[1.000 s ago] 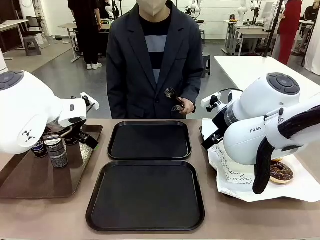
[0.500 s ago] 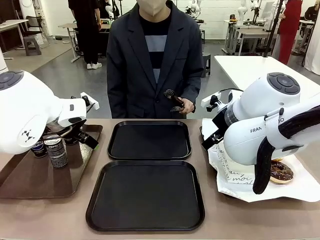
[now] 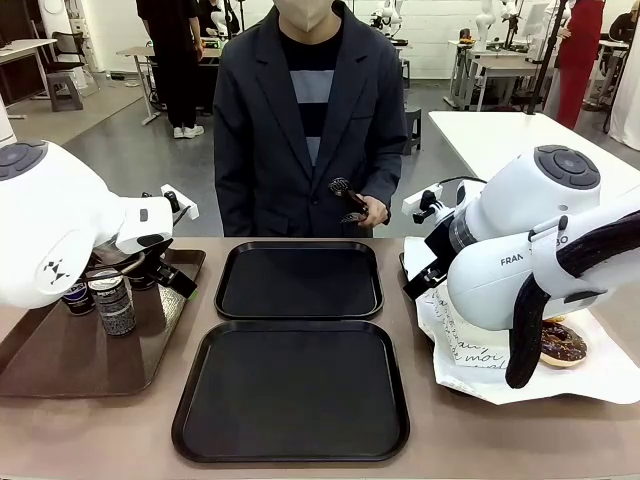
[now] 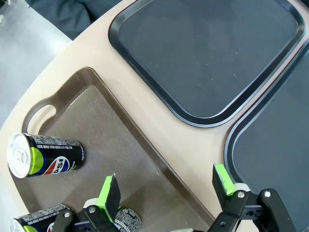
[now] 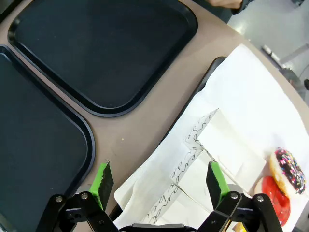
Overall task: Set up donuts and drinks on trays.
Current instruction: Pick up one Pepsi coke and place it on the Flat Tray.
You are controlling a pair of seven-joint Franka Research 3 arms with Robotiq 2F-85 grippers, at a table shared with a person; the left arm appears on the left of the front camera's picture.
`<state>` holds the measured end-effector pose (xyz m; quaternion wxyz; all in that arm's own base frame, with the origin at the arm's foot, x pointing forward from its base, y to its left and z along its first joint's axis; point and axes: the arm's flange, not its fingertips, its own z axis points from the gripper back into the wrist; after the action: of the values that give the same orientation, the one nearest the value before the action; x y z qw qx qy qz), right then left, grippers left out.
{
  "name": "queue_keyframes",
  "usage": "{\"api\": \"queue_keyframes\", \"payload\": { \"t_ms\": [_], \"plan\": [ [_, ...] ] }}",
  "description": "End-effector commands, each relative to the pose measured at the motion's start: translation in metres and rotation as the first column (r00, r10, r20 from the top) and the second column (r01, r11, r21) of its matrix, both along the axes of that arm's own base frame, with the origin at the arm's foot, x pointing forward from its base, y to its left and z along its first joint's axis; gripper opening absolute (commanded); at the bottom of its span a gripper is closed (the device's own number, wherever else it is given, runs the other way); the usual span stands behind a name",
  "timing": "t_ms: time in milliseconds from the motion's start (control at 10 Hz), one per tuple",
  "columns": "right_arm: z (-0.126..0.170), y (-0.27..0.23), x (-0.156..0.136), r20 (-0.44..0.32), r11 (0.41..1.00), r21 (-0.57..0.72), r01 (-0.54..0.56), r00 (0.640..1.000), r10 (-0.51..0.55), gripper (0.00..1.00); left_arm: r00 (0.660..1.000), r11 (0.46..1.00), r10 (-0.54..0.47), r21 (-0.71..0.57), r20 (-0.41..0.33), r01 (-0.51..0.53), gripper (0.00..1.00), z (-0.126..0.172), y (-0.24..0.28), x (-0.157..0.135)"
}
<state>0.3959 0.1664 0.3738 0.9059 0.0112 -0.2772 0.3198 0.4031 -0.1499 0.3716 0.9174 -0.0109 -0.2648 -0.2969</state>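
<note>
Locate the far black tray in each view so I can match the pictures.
Front: far tray at centre; near tray just below it.
Left wrist: far tray at upper right; near tray at lower right.
Right wrist: far tray at top left; near tray at the left edge.
Shared landmark: the near tray, alongside it across a narrow strip of table in all three.

Grey floor [image 3: 130,160], white table [image 3: 500,135] far right, bright lighting.
</note>
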Motion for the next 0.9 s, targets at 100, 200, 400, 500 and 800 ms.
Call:
{"api": "queue_keyframes", "payload": {
  "t_ms": [100, 200, 400, 500, 800],
  "plan": [
    [0.015, -0.001, -0.014, 0.012, 1.000, -0.031, 0.004, 1.000, -0.004, 1.00, 0.999, 0.998, 0.047, 0.033, -0.015, -0.047, 1.00, 0.018, 0.003, -0.013],
    [0.027, -0.002, -0.036, -0.003, 0.998, -0.055, -0.021, 1.000, 0.021, 1.00, 0.999, 0.999, 0.014, 0.038, -0.036, -0.012, 1.00, 0.034, 0.007, -0.037],
    [0.035, -0.015, -0.080, -0.075, 0.991, -0.119, -0.068, 0.995, 0.059, 1.00, 0.990, 0.995, -0.056, 0.069, -0.131, 0.065, 1.00, 0.047, 0.019, -0.085],
    [0.038, -0.026, -0.102, -0.123, 0.989, -0.122, -0.086, 0.990, 0.071, 1.00, 0.986, 0.995, -0.070, 0.061, -0.151, 0.080, 1.00, 0.052, 0.028, -0.105],
    [0.037, -0.048, -0.157, -0.265, 0.983, -0.099, -0.153, 0.957, 0.122, 1.00, 0.959, 0.994, -0.093, 0.026, -0.269, 0.104, 1.00, 0.054, 0.045, -0.144]
  ]
}}
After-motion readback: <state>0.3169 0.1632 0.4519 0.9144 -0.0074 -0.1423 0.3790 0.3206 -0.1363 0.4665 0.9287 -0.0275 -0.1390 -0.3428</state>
